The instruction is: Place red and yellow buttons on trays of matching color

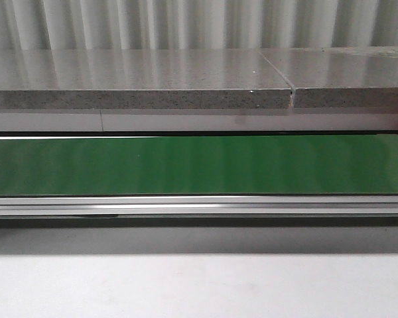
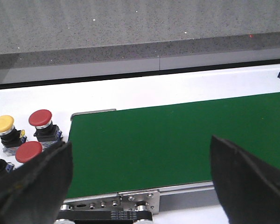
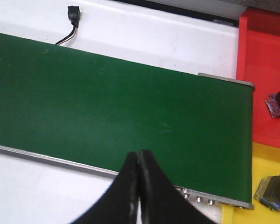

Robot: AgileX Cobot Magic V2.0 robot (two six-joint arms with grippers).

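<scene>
Four buttons, two red (image 2: 40, 117) and two yellow (image 2: 2, 123), waited on the white tabletop (image 2: 130, 95) just beside the green belt's (image 2: 177, 135) end. The left gripper (image 2: 140, 179) was spread wide, holding nothing, likely ready to grab one. The right gripper (image 3: 139, 163) was pinched closed on nothing above the belt, near the red tray (image 3: 261, 70) and yellow tray (image 3: 266, 161).

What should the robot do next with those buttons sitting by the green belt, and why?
Probably the left gripper should swing toward the red button beside the belt's end and close on it. Its fingers are wide open and empty, the green belt carries nothing, and red and yellow buttons wait there unsorted. The right gripper is shut and empty near the red tray and yellow tray.
</scene>
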